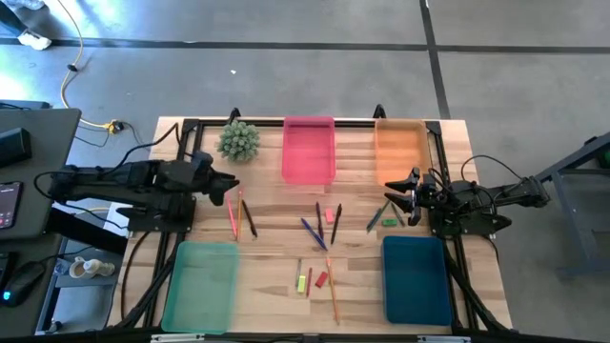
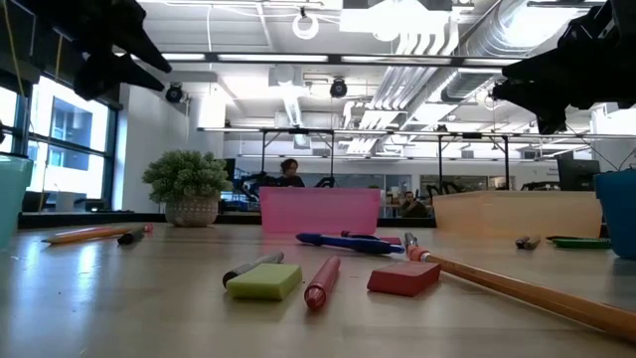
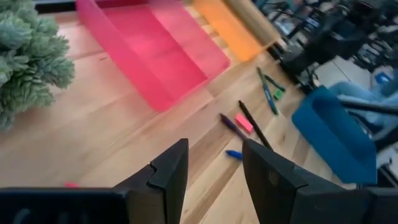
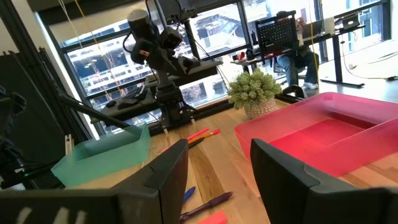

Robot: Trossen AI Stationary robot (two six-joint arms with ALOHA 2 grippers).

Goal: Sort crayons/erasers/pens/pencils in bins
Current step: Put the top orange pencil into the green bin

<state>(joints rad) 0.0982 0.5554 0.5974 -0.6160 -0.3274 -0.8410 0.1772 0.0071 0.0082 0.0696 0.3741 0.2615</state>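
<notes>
Wooden table (image 1: 267,286), both grippers' fingers parted, raised at opposite side edges.

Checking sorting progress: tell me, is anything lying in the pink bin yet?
No. In the high view the pink bin shows only its bare floor.

We're looking at a light wooden table (image 1: 267,205) with plank seams, sitting on a grey concrete floor (image 1: 286,57) crossed by dark lines. A yellow cable (image 1: 69,71) snakes across the floor off to one side, near a dark desk (image 1: 29,162). A small potted plant (image 1: 237,140) sits at the table's far edge. From table height we get an open office: exposed silver ducts (image 2: 447,50) and strip lights on the ceiling, big windows (image 2: 60,139) with daylight on one side, and a person (image 2: 289,172) seated at a desk way back.
</notes>
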